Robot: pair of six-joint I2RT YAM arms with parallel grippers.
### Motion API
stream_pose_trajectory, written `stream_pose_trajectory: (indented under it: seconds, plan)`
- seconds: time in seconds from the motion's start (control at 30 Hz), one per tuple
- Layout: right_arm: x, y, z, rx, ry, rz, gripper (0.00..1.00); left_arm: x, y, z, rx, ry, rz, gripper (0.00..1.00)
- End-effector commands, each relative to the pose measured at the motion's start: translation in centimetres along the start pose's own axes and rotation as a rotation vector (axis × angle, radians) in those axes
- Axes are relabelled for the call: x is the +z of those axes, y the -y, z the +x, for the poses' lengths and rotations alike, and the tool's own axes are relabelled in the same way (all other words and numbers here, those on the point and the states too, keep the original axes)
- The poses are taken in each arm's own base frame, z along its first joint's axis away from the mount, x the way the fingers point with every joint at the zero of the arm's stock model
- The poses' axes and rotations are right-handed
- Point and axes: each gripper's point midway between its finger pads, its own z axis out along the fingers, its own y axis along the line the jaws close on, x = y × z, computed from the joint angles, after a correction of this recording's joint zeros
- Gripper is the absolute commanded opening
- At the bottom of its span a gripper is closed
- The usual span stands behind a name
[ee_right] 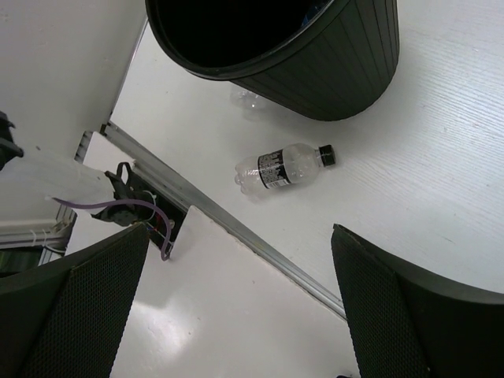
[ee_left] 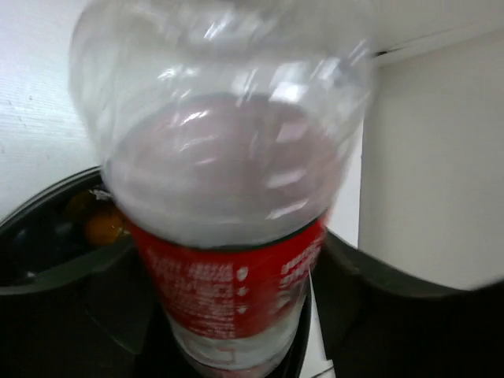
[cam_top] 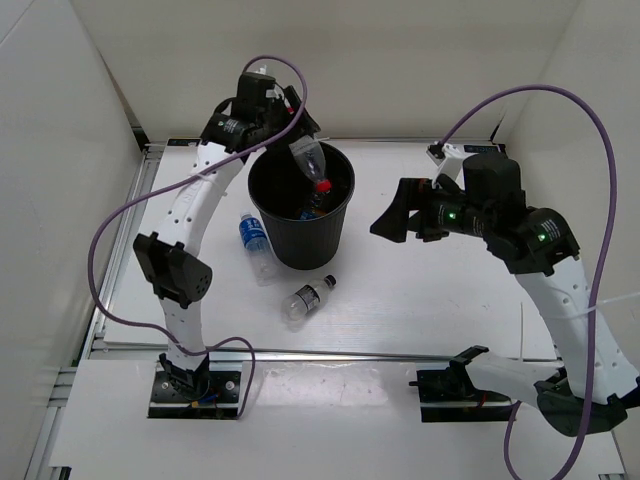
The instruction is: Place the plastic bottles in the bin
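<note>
Pointing cap-down over the bin [cam_top: 312, 252], the red-capped bottle [cam_top: 309, 158] tilts steeply.

left arm [cam_top: 200, 200] stretched far forward, right arm [cam_top: 560, 300] bent inward, its fingers [ee_right: 94, 315] spread wide

Top cam overhead; L wrist v. close, R farther; all see bin [cam_top: 312, 246].

A white table [cam_top: 400, 300] fills mid-frame in the top view, white walls [cam_top: 60, 150] rise at left, top and right, an aluminium rail [cam_top: 350, 352] crosses below
</note>
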Motion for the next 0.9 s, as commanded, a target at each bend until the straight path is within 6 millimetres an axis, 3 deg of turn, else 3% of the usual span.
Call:
stream_pose_trajectory:
  seconds: [0.0, 0.07, 0.1, 0.2, 0.27, 0.33, 0.37, 0.4, 0.47, 0.5, 0.53, 0.7, 0.73, 0.87]
  plan:
    - [-1.0, -0.4, 0.1, -0.011, 0.025, -0.018, 1.0, -3.3, 2.3, -2.3, 0.063, 0.097, 0.031, 0.84]
    - [-1.1, -0.2, 0.5, -0.008, 0.018, -0.014, 1.0, -3.9, 1.8, -2.6, 0.082, 0.134, -0.012, 1.0]
    - [-1.2, 0.0, 0.7, -0.007, 0.02, -0.005, 1.0, -4.3, 1.7, -2.4, 0.108, 0.136, -0.028, 1.0]
    - [-1.3, 0.2, 0.8, -0.008, 0.025, 0.003, 1.0, -7.0, 0.8, -4.1, 0.137, 0.223, -0.092, 1.0]
    - [-1.1, 0.3, 1.0, 0.005, 0.018, 0.006, 1.0, -10.3, -0.4, -6.1, 0.148, 0.328, -0.175, 1.0]
    - [-1.1, 0.3, 1.0, 0.005, 0.018, 0.006, 1.0, -11.4, -3.2, -5.5, 0.163, 0.344, -0.282, 1.0]
    - [-1.1, 0.3, 1.0, 0.005, 0.018, 0.006, 1.0, -14.3, -5.5, -7.0, 0.116, 0.417, -0.344, 1.0]
    - [-1.1, 0.3, 1.0, 0.005, 0.018, 0.006, 1.0, -13.1, -9.3, -5.2, 0.084, 0.358, -0.425, 1.0]
    - [-0.9, 0.4, 1.1, 0.005, 0.016, 0.007, 1.0, -13.7, -13.6, -4.5, -0.052, 0.284, -0.42, 1.0]
    - [-0.6, 0.3, 1.0, 0.005, 0.012, -0.003, 1.0, -12.2, -16.6, -1.8, -0.081, 0.183, -0.45, 1.0]
    - [-0.6, 0.3, 1.0, 0.005, 0.012, -0.003, 1.0, -11.5, -18.0, -0.5, -0.108, 0.127, -0.45, 1.0]
    - [-0.3, 0.3, 1.1, 0.008, 0.0, -0.007, 1.0, -9.0, -23.3, 5.4, -0.149, -0.079, -0.454, 1.0]
    - [-0.3, 0.3, 1.1, 0.008, 0.0, -0.007, 1.0, -8.4, -25.3, 7.3, -0.166, -0.135, -0.476, 1.0]
    - [-0.3, 0.3, 1.1, -0.001, 0.0, -0.007, 1.0, -6.4, -26.0, 8.9, -0.133, -0.2, -0.389, 1.0]
